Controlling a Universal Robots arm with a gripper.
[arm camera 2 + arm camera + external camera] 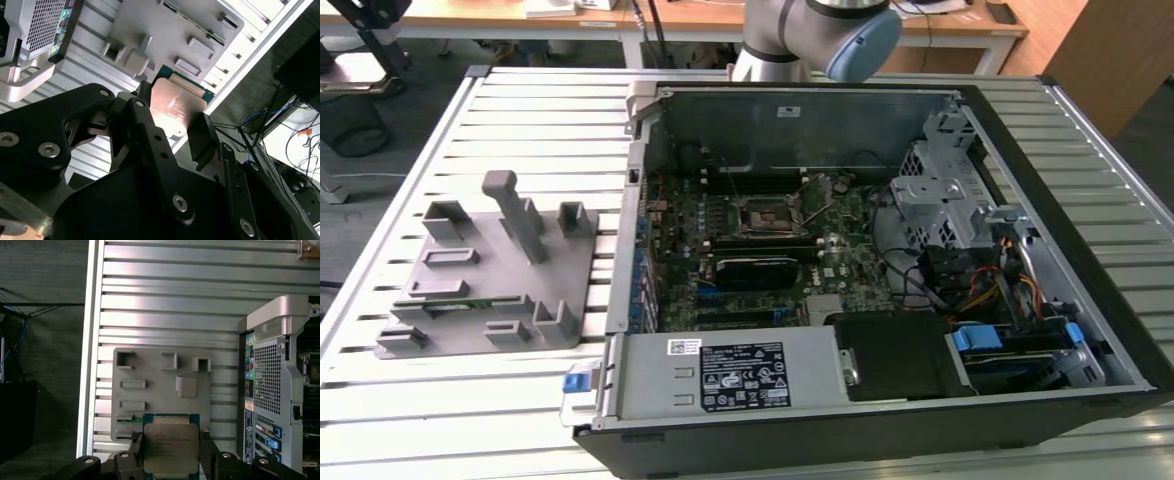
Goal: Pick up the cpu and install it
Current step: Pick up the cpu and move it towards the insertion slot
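cpu (170,447) held by two edges in end effector (171,451), well above grey fixture (160,390).

Slatted aluminium table (467,400), dark grey floor (347,225) at the exterior view's left, wooden desk (707,15) far behind, loose cables (270,130) on floor.

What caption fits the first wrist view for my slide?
Gripper holds the cpu over the grey fixture, beside the computer case.
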